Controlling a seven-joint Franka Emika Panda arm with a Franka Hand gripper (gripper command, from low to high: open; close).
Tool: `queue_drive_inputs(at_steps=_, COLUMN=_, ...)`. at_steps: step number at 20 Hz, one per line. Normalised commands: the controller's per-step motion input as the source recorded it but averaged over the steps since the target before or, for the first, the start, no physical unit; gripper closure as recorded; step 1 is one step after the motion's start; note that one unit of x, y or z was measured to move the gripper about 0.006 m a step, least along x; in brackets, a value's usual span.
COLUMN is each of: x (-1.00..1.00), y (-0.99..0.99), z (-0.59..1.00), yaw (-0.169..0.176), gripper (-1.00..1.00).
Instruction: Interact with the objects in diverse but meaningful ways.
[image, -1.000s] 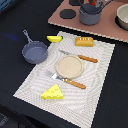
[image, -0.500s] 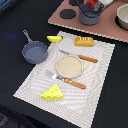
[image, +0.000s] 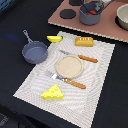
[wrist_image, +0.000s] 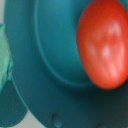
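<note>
**Tomato in the pot, table setting untouched**

The cheese (image: 52, 92), banana (image: 54, 38) and bread (image: 84, 41) lay apart on the striped mat (image: 95, 95) around the plate (image: 69, 66), with nothing on the plate, so most of the play appeared still to come. The tomato (wrist_image: 103, 44) sat in a teal vessel (wrist_image: 45, 75), close under the wrist camera. The gripper (image: 93, 5) hung over the grey pot (image: 90, 15) at the far board; its jaws were wide open.
</note>
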Motion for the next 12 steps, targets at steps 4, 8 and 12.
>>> queue_drive_inputs(at_steps=4, x=0.0, y=-0.37, z=1.0, yaw=0.028, gripper=-1.0)
queue_drive_inputs(at_steps=8, x=0.0, y=-0.53, z=0.86, yaw=0.036, gripper=-1.0)
queue_drive_inputs(at_steps=12, x=0.01, y=-0.73, z=0.37, yaw=0.032, gripper=-1.0)
